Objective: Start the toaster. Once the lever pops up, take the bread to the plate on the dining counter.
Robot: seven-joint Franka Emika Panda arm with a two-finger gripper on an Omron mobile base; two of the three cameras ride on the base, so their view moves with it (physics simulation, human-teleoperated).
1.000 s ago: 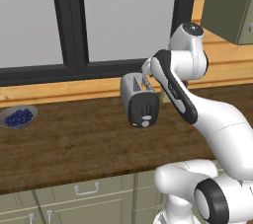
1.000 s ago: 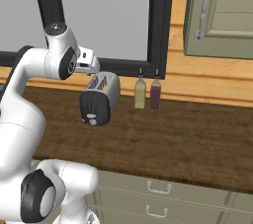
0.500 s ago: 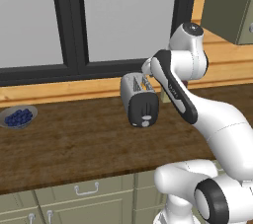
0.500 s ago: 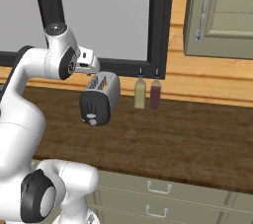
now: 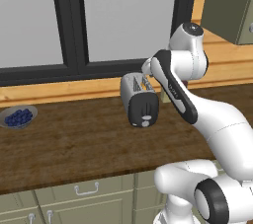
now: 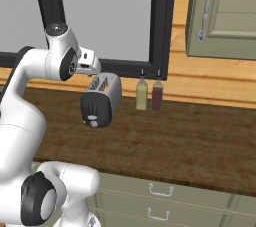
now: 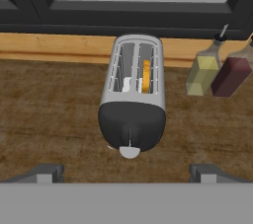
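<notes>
The silver-grey toaster (image 5: 141, 100) (image 6: 101, 100) (image 7: 132, 104) stands on the dark wood worktop (image 5: 74, 144), its black end face turned toward me. A pale lever (image 5: 145, 117) shows low on that face, just above the round knob. The bread (image 7: 146, 75) stands in the right slot, only its golden edge showing. My gripper (image 7: 127, 173) hovers above the toaster's near end, open, with nothing between its fingertips (image 7: 47, 172). The plate and the dining counter are out of view.
A grey bowl of blueberries (image 5: 18, 117) sits at the worktop's far left. Two bottles, one yellow (image 6: 142, 94) (image 7: 202, 72) and one dark red (image 6: 157, 95) (image 7: 231, 75), stand by the window sill right of the toaster. A wall cabinet (image 6: 225, 11) hangs at the upper right.
</notes>
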